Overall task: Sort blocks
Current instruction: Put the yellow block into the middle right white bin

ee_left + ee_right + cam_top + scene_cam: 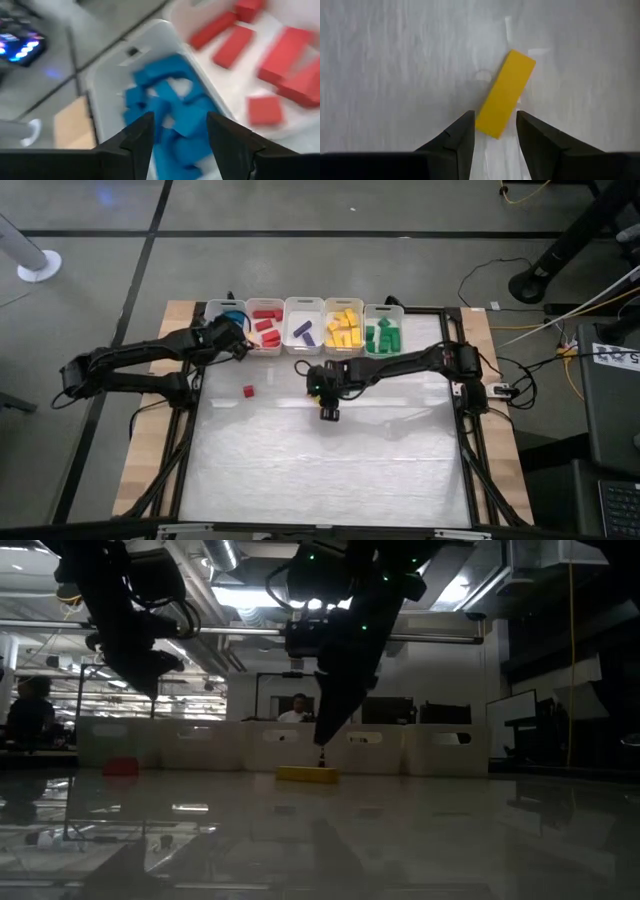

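Note:
A yellow bar block (pixel 506 93) lies flat on the white table; in the low view the yellow bar (pixel 307 774) sits in front of the bins. My right gripper (pixel 495 125) hangs open just above it, pointing steeply down, fingertips on either side of one end; I see no touch. In the high view my right gripper (pixel 328 410) covers the bar. My left gripper (pixel 180 125) stands open and empty over the leftmost bin (pixel 226 312), where several blue blocks (pixel 170 107) lie. A red block (pixel 248 391) rests alone on the table.
Along the table's far edge stand white bins holding red blocks (pixel 266 328), purple blocks (pixel 303 332), yellow blocks (pixel 345 328) and green blocks (pixel 383 337). The white table surface (pixel 320 470) stretches toward the near edge. A person (pixel 296 710) sits in the room beyond.

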Controlling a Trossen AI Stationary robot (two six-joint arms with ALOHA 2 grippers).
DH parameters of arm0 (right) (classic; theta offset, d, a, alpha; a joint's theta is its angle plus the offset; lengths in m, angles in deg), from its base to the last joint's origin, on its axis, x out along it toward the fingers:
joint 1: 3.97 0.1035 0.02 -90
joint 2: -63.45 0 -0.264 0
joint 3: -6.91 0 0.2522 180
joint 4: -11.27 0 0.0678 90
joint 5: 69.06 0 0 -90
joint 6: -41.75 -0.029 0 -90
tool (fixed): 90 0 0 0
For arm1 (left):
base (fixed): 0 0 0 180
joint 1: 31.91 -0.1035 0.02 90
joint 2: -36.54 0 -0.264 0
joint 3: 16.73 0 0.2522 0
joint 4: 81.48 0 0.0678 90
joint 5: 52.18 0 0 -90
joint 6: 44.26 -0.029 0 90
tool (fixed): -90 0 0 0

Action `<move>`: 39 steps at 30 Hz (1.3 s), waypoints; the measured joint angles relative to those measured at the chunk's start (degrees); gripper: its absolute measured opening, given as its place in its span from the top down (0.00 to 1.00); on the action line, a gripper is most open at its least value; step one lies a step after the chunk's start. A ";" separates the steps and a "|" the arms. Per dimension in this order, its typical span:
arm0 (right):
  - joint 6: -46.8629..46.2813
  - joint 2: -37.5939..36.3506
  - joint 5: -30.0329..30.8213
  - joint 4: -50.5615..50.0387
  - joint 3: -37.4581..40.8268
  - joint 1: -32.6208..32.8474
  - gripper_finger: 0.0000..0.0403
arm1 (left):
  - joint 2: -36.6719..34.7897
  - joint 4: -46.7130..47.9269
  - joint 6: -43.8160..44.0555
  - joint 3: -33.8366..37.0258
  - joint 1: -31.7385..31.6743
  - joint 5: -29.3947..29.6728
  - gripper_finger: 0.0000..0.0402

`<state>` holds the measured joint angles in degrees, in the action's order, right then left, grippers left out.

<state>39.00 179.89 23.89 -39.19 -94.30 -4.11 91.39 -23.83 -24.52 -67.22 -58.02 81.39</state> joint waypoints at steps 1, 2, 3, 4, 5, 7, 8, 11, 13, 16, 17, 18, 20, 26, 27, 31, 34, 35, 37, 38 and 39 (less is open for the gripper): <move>-0.41 0.00 -0.04 0.69 0.35 0.24 0.63 | 0.00 -0.01 -0.78 0.00 0.00 -2.00 0.59; -1.49 0.00 -0.10 1.42 0.58 0.27 0.63 | 0.00 -0.05 -1.09 0.00 0.02 -3.93 0.59; -2.72 0.00 -0.25 2.66 0.87 0.21 0.63 | 0.00 -0.08 -1.28 0.00 0.02 -5.66 0.59; -4.14 0.00 -0.37 3.82 1.23 0.21 0.63 | 0.00 -0.10 -1.34 0.00 0.02 -6.98 0.60; -5.55 0.00 -0.35 4.49 1.60 0.17 0.63 | 0.00 -0.08 -1.29 0.00 0.02 -8.03 0.60; -8.13 0.00 0.01 5.90 2.53 0.13 0.63 | 0.00 -0.03 -0.62 0.00 0.02 -9.42 0.60; -9.29 0.00 0.33 6.84 3.04 0.10 0.63 | 0.00 -0.02 -0.39 0.00 0.02 -10.03 0.60; -11.86 0.00 1.71 8.12 4.47 0.10 0.63 | 0.00 0.00 -0.44 0.00 0.02 -11.60 0.60; -12.53 0.00 2.20 9.09 5.61 0.10 0.63 | 0.00 0.01 -0.39 0.00 0.02 -12.33 0.60; -12.98 0.00 2.64 10.97 6.95 0.10 0.63 | 0.00 0.01 -0.45 0.00 0.02 -13.12 0.61; -13.64 0.00 2.63 11.54 7.28 0.10 0.63 | 0.00 0.01 -0.63 0.00 0.02 -13.34 0.61; -13.96 0.00 2.61 12.60 7.69 0.12 0.63 | 0.00 0.01 -0.64 0.00 0.02 -13.44 0.61; -14.13 0.00 2.56 14.36 8.48 0.13 0.63 | 0.00 0.01 -0.62 0.00 0.02 -13.44 0.61; -16.63 0.39 3.51 15.27 9.71 0.13 0.63 | 0.00 0.03 -0.61 0.00 0.02 -13.46 0.61; -16.62 0.62 3.55 15.27 9.78 0.13 0.63 | 0.00 0.03 -0.62 0.00 0.02 -13.46 0.61; -16.52 2.31 3.52 15.97 9.85 0.21 0.63 | 0.00 0.04 -0.62 0.00 0.22 -13.54 0.61; -16.52 2.45 3.95 16.07 9.82 0.18 0.64 | -0.04 0.05 -0.62 0.00 0.88 -13.95 0.61; -16.51 2.45 4.13 16.08 9.84 0.19 0.65 | -0.04 0.05 -0.63 0.00 1.23 -14.60 0.61; -16.31 2.47 4.63 15.97 9.69 0.19 0.68 | -0.04 0.05 -0.62 0.00 2.23 -16.96 0.61; -15.97 2.52 4.85 15.78 9.43 0.18 0.71 | -0.04 0.03 -0.62 0.00 2.79 -18.65 0.61; -15.08 2.58 4.97 15.52 9.20 0.17 0.73 | -0.04 0.04 -0.62 0.00 3.44 -20.28 0.61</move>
<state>23.93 182.47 28.86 -23.67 -85.10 -3.94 91.35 -23.79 -25.14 -67.22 -54.58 61.11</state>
